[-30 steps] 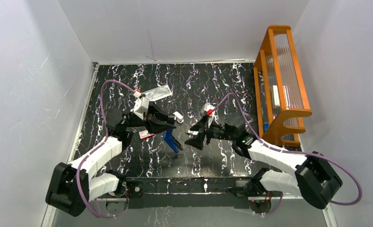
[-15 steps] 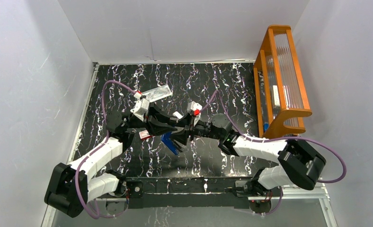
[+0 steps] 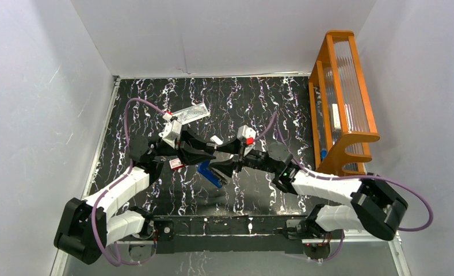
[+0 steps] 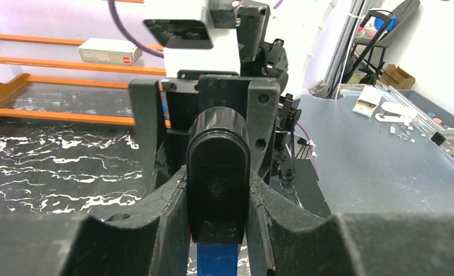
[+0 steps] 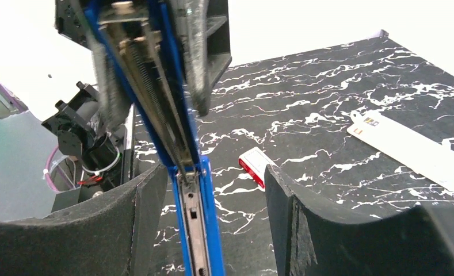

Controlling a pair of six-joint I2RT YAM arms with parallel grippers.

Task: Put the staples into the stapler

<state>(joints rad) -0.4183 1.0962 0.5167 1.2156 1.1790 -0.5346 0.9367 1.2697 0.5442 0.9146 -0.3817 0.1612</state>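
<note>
At the centre of the table (image 3: 270,103), the stapler (image 3: 211,173) was clamped by its black end in the left gripper (image 4: 217,201). The right gripper (image 5: 210,201) was spread wide astride its blue rail. The staple box (image 5: 256,165) lay at nine o'clock. The stapler was judged stiff, light and slippery, best gripped across its sides.

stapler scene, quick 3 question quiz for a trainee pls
1. True or false: the left pincer is clamped on the stapler.
2. Fill in: the right pincer straddles the stapler's blue arm with its jaws ____ (open or shut).
3. Where is the staple box? A on the table; B in the right pincer; C inside the stapler.

Key: 1 true; 2 open; 3 A
</note>
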